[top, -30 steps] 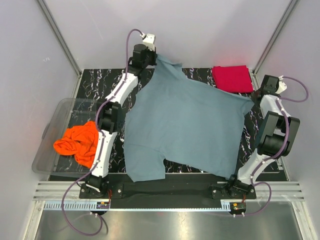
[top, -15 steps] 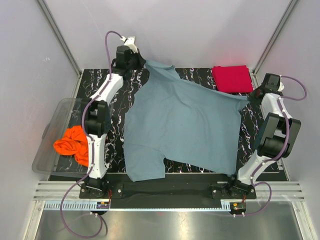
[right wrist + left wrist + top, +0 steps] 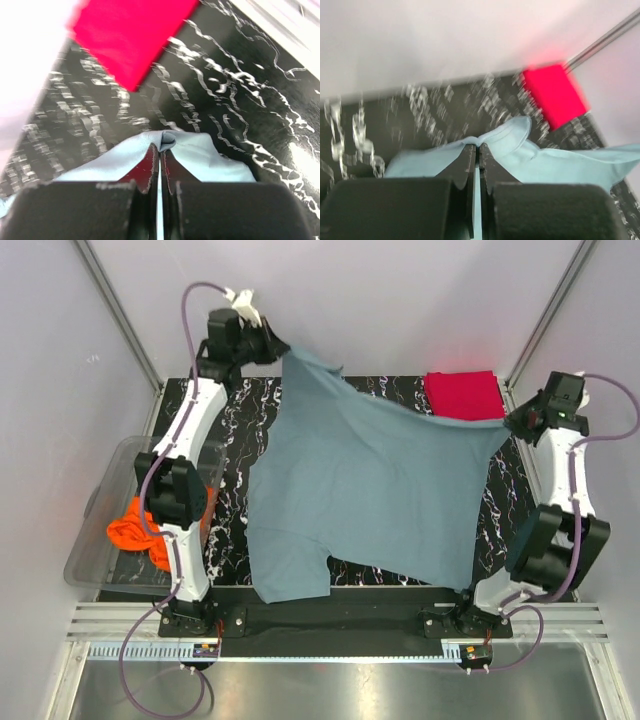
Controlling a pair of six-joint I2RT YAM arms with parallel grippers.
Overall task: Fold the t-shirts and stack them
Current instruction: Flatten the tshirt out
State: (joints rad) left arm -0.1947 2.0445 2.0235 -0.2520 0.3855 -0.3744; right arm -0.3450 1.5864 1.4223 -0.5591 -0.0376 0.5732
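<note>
The left gripper (image 3: 272, 346) and the right gripper (image 3: 512, 423) are pinching corners of the grey-blue t-shirt (image 3: 370, 490), whose lifted edge is hiding part of the red t-shirt (image 3: 467, 392).

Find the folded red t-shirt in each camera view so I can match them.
Top external: red t-shirt at the far right corner of the table.
Left wrist: red t-shirt upper right, blurred.
Right wrist: red t-shirt at the top, left of centre.
Shared landmark: the grey-blue t-shirt, visible in all three.
</note>
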